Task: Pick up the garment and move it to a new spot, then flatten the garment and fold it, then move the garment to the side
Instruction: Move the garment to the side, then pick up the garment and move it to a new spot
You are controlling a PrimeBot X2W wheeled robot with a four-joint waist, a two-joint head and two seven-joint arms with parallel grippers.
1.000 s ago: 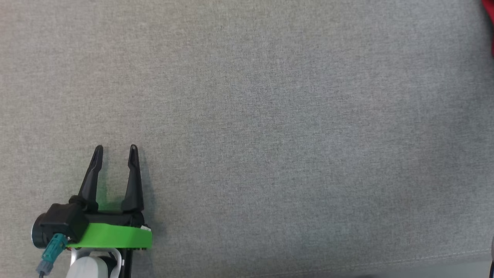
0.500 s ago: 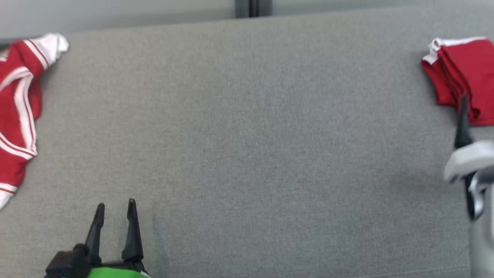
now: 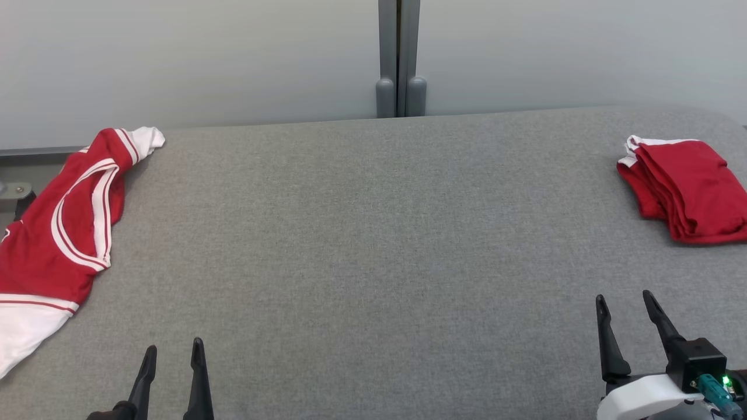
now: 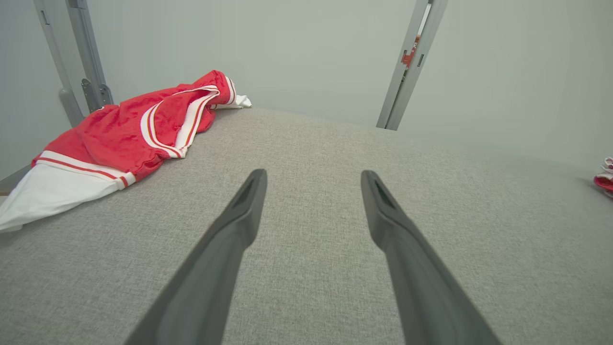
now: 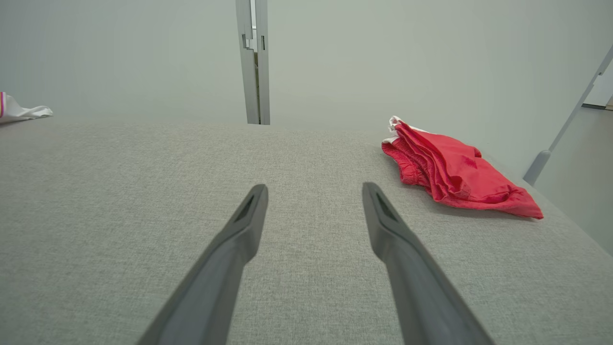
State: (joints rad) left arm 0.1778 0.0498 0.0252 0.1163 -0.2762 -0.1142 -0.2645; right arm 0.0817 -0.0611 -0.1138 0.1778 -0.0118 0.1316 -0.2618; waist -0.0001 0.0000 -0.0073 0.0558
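Grey cloth-covered tabletop (image 3: 373,245). Pale wall (image 3: 204,58) behind it. One grey upright post (image 3: 399,52) stands at the middle of the far edge.

Crumpled garment (image 3: 58,233): red, with white stripes and a broad white hem. It lies loose and unfolded along the left side of the tabletop, from the far-left corner towards the near side. A white cuff lies at the far-left corner. Its left part runs out of the head view.

Folded garment (image 3: 688,192): plain red with a sliver of white at its far end, stacked in flat layers. It sits on the far right of the tabletop, close to the right edge.

Left claw (image 3: 175,345): low over the near left of the tabletop, fingers spread wide and pointing away from the robot, gripping nothing. The crumpled garment lies ahead and to its left, not touching.

Right claw (image 3: 622,296): low over the near right, fingers likewise spread, gripping nothing. The folded garment lies ahead and a little to its right, well apart.

Neither claw's tips touch the cloth surface.
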